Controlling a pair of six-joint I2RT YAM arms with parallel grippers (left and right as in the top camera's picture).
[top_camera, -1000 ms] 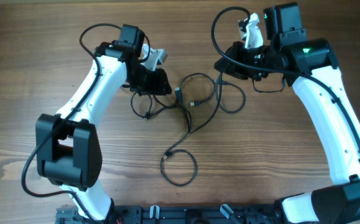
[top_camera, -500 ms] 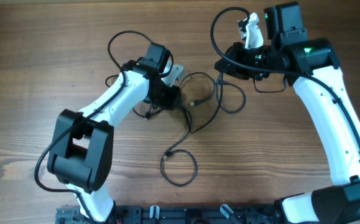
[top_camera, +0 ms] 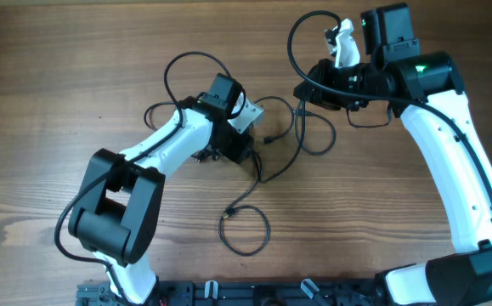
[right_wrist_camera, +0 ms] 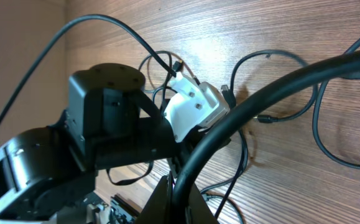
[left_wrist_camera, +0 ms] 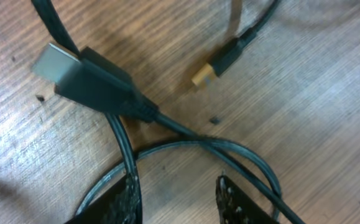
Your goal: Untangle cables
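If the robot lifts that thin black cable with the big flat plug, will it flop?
Probably floppy: the thin black cable already lies in loose curves on the wooden table. Its big flat plug looks heavier, so that end would likely dangle downward.

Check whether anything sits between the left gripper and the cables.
Nothing visible does. The left gripper hangs open directly over the cables, and one loop runs right across the gap ahead of its fingertips.
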